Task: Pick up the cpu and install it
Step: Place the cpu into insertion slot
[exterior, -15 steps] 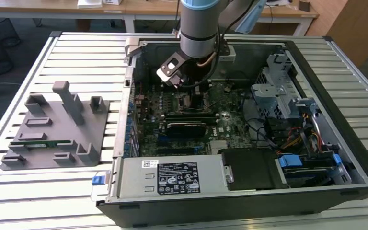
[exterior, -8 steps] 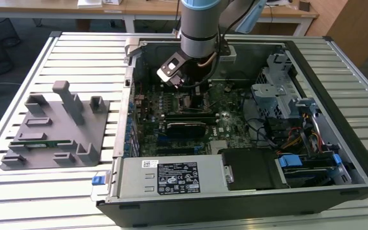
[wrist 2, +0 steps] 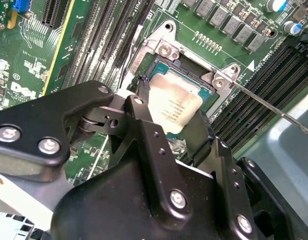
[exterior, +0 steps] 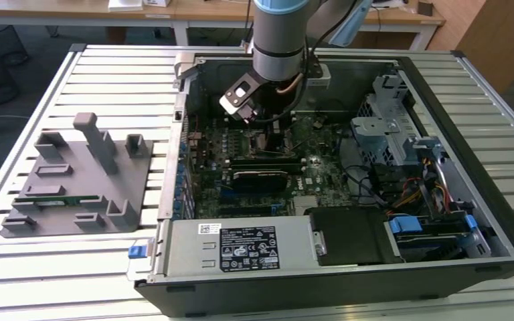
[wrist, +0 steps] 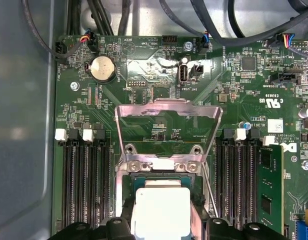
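Arm (exterior: 277,40): silver-grey tube with a pale blue joint cover at the top. At the wrist, on the exterior view's left, sits a grey plate bracket (exterior: 237,95) with a dark module on it. A copper-coloured cable loop (exterior: 286,85) runs just beside it. Gripper (wrist 2: 173,104): matte black throughout, chunky linkage bars on pivot pins. Silver round-head screws (wrist 2: 178,199) along the links, small holes in the fingers (wrist 2: 144,125).

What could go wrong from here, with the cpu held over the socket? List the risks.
1. The gripper holds the cpu just above the socket. If it goes down skewed, the socket contacts could be damaged.
2. The raised load plate and the thin lever lie close to the gripper, which might snag them.
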`<state>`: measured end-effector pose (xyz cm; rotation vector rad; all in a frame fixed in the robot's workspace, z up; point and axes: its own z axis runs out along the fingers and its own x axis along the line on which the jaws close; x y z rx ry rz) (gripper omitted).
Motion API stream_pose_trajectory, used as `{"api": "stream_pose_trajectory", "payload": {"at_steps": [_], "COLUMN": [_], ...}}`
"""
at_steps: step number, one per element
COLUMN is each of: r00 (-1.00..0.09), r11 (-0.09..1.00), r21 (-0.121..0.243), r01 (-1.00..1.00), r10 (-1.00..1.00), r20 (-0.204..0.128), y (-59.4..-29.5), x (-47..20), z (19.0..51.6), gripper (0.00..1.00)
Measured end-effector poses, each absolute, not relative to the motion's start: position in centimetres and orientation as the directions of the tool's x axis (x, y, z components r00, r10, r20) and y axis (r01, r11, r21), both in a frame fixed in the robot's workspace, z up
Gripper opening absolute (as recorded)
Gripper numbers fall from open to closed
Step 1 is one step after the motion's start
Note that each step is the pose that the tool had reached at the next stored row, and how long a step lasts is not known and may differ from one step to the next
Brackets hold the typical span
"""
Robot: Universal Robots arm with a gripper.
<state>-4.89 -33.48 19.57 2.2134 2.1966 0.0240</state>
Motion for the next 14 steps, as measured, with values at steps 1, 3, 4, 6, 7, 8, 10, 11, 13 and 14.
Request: {"api": "stream_pose_trajectory", "payload": {"at_steps": [1,3,4,6,7,8,10,11,13,14], "r00": [0.009,0.009,0.009,0.009,0.009,0.009,0.009,0.009,0.009,0.009], "r11": [-0.008,-0.009,-0.009,-0.009,-0.009,-0.009,-0.009,-0.009,-0.009,-0.009], "r21": [0.027,0.027,0.027,0.027,0.027,0.027,0.027,0.027,0.028,0.027], "r01": [1.000,1.000,1.000,1.000,1.000,1.000,1.000,1.000,1.000,1.000], "r10": [1.000,1.000,1.000,1.000,1.000,1.000,1.000,1.000,1.000,1.000], "r20": [-0.006,-0.006,-0.006,-0.006,-0.006,-0.006,-0.006,-0.006,-0.006,-0.006], "y": [-33.46,-33.46,-33.46,-33.46,-33.46,-33.46,-33.46,-33.46,-33.45,-33.45], "x": [-4.90,-4.90,-4.90,-4.90,-4.90,-4.90,-4.90,-4.90,-4.89,-4.89], "z": [19.57,19.57,19.57,19.56,19.56,19.56,19.56,19.55,19.54,19.55], "gripper": [0.53,0.53,0.53,0.53,0.53,0.53,0.53,0.53,0.53,0.59]}}
